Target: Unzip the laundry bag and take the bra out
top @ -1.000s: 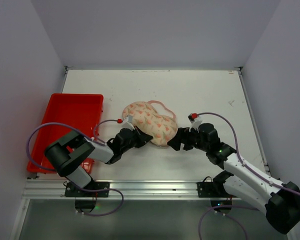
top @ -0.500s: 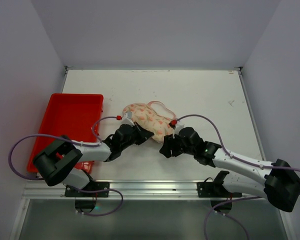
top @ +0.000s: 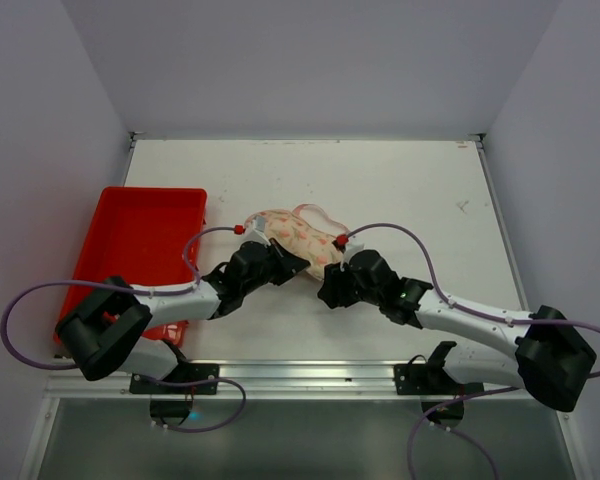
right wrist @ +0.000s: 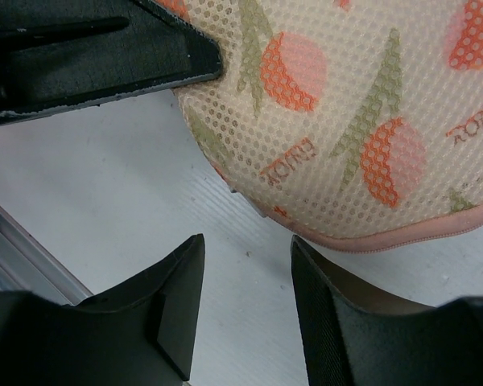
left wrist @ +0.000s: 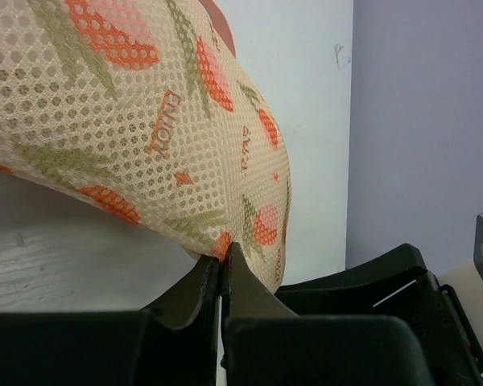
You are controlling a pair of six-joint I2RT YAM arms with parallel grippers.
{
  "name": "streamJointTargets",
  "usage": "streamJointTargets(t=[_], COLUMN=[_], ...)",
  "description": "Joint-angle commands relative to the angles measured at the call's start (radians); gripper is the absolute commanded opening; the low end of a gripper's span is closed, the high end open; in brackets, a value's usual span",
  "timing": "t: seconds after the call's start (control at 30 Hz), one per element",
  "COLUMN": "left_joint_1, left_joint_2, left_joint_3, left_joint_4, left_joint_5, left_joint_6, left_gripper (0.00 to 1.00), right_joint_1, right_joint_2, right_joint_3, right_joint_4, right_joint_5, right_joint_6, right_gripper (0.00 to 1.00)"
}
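The laundry bag (top: 298, 236) is a pale pink mesh pouch with orange and green print, lying mid-table, zipped shut. My left gripper (top: 296, 266) is shut on the bag's near lower edge, and the left wrist view (left wrist: 222, 253) shows the jaws pinching the mesh fabric (left wrist: 145, 129). My right gripper (top: 325, 290) is open and empty just in front of the bag's near right end. In the right wrist view (right wrist: 248, 241) the bag's pink edge (right wrist: 370, 241) lies just beyond the fingertips. The bra is hidden.
A red tray (top: 130, 250) stands at the table's left edge, beside the left arm. The bag's pink loop (top: 320, 212) lies on the table behind it. The white table (top: 410, 190) stretches behind and to the right.
The right arm has swung left and forward, bringing its open gripper up to the bag's near right end. The left gripper, gripping the bag's edge, has risen a little.
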Motion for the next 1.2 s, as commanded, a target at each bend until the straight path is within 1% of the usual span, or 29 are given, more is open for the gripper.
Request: streamJointTargets(t=[0.0, 0.1, 0.27, 0.53, 0.7, 0.73, 0.77, 0.87, 0.9, 0.97, 1.0, 1.1, 1.17], left_joint_1=[-0.004, -0.004, -0.004, -0.004, -0.004, -0.004, -0.004, -0.004, -0.004, -0.004, -0.004, -0.004, -0.004], left_joint_2=[-0.027, -0.027, -0.027, -0.028, -0.027, -0.027, -0.028, -0.028, -0.030, -0.033, -0.034, -0.042, -0.045], left_joint_3=[0.039, 0.037, 0.032, 0.002, -0.012, -0.011, -0.012, -0.021, -0.024, -0.029, -0.031, -0.027, -0.024], left_joint_4=[0.015, 0.015, 0.030, 0.056, 0.061, 0.062, 0.062, 0.065, 0.070, 0.070, 0.070, 0.059, 0.051], left_joint_5=[0.011, 0.014, 0.031, 0.047, 0.047, 0.075, 0.078, 0.086, 0.087, 0.087, 0.087, 0.086, 0.083], left_joint_6=[-0.009, -0.005, -0.004, -0.002, -0.004, -0.005, -0.004, -0.009, -0.010, -0.010, -0.012, -0.004, 0.011], left_gripper=[0.00, 0.00, 0.00, 0.00, 0.00, 0.00, 0.00, 0.00, 0.00, 0.00, 0.00, 0.00, 0.00], right_joint_1=[0.005, 0.007, 0.005, 0.005, 0.005, 0.005, 0.005, 0.005, 0.005, 0.005, 0.005, 0.005, 0.005], right_joint_2=[0.006, 0.021, 0.052, 0.043, 0.043, 0.044, 0.046, 0.047, 0.046, 0.043, 0.038, 0.031, 0.021], right_joint_3=[0.047, 0.058, 0.076, 0.067, 0.066, 0.070, 0.073, 0.072, 0.072, 0.072, 0.072, 0.075, 0.079], right_joint_4=[0.061, 0.064, 0.087, 0.127, 0.135, 0.131, 0.123, 0.123, 0.121, 0.115, 0.106, 0.080, 0.052], right_joint_5=[0.053, 0.071, 0.047, 0.042, 0.047, 0.045, 0.044, 0.041, 0.042, 0.050, 0.059, 0.077, 0.088], right_joint_6=[-0.013, -0.010, -0.012, -0.013, -0.015, -0.015, -0.013, -0.006, -0.006, -0.003, -0.003, -0.003, 0.003], right_gripper=[0.49, 0.49, 0.49, 0.51, 0.49, 0.49, 0.45, 0.40, 0.36, 0.30, 0.24, 0.16, 0.08])
